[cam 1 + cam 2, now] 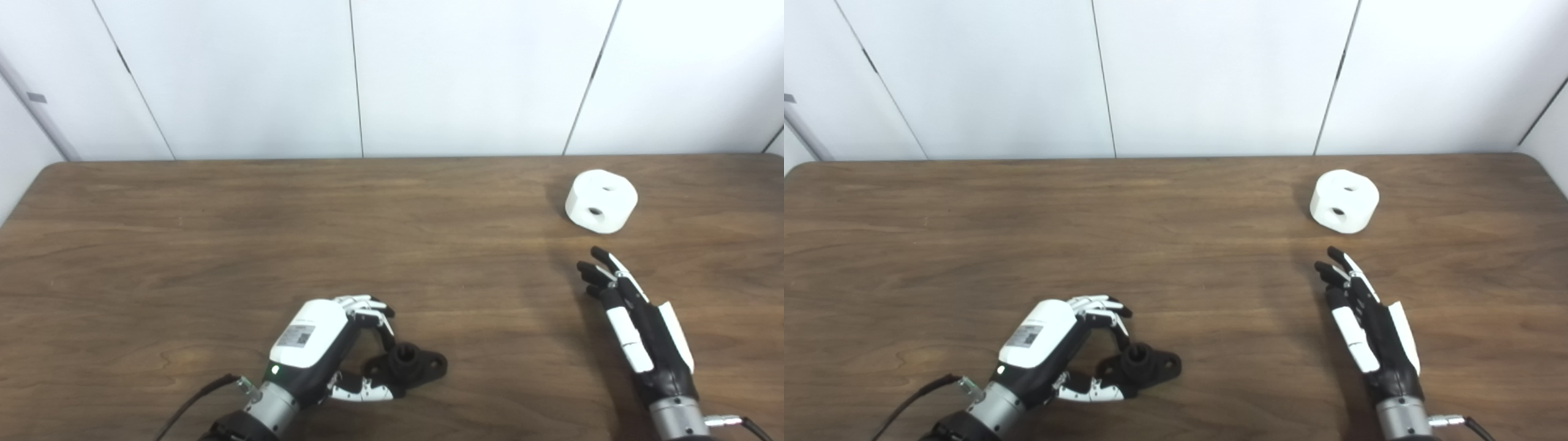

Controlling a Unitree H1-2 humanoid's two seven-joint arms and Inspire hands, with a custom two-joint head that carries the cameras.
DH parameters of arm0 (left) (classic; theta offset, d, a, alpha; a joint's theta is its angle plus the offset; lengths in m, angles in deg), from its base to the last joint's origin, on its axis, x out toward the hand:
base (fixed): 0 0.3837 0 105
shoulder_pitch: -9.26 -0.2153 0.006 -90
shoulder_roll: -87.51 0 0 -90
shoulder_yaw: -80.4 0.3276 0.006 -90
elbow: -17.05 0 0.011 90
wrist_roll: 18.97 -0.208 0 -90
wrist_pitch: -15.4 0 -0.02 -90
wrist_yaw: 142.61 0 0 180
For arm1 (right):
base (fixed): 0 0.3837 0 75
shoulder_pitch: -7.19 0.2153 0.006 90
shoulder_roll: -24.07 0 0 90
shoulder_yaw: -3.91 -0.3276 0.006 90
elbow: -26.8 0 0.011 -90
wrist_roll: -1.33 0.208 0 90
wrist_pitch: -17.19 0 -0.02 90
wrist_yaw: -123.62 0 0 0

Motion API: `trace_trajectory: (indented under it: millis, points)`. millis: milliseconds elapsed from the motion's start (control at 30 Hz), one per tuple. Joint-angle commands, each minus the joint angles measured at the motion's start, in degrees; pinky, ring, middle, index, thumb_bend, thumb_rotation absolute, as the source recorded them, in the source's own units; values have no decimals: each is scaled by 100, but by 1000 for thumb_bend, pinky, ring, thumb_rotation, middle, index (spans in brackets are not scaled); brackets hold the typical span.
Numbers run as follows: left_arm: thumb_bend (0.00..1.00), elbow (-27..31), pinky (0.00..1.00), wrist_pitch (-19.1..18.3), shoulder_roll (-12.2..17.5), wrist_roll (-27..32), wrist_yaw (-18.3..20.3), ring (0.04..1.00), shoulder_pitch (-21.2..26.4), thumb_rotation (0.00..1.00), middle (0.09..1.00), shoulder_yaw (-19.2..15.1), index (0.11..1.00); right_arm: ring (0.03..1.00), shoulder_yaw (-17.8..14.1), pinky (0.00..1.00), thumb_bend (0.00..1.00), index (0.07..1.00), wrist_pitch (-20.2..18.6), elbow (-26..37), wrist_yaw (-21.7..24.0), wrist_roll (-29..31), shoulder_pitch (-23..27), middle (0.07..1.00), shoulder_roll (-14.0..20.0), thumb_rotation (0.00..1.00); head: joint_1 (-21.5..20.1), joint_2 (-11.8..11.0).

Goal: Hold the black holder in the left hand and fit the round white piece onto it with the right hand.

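Simply round white piece (601, 201), two holes.

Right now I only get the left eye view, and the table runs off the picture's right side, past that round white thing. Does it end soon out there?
Observer: Yes. The right eye view shows the table curving into a rounded far right corner. Its right edge lies well to the right of the round white piece.
Operator: What is beyond that edge?
Observer: A white side wall, which meets the back wall at a dark seam.
Operator: Is the hand on that side near the drop?
Observer: No. The right hand is open and sits well in from that edge, with bare wood between them.
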Motion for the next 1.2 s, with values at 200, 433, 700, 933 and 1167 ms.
trace_trajectory:
  millis: [200, 433, 700, 933, 1167]
  points:
    - [511, -174, 857, 300, -157, -163, -359, 846, -101, 57, 775, -85, 488, 885, -76, 892, 568, 915, -5, 282, -8, 178, 53, 852, 38, 935, -73, 42]
    - [512, -285, 851, 436, -197, -149, -485, 848, -157, 55, 780, -167, 488, 901, -166, 930, 571, 907, 36, 349, -29, 181, 82, 859, 108, 919, -258, 74]
    - [513, -407, 839, 522, -206, -142, -537, 848, -165, 55, 776, -240, 488, 867, -362, 855, 564, 888, -28, 704, -243, -477, 332, 848, 227, 752, -569, 40]
    - [514, -466, 838, 636, -151, -63, -477, 842, -162, 55, 771, -298, 487, 883, -363, 807, 701, 891, -288, 823, -348, -1458, 805, 891, 491, 567, -951, -77]
    - [514, -479, 810, 706, -60, 32, -291, 836, -182, 57, 770, -358, 487, 917, -370, 833, 773, 898, -703, 894, -368, -2275, 1260, 930, 621, 354, -1305, -137]
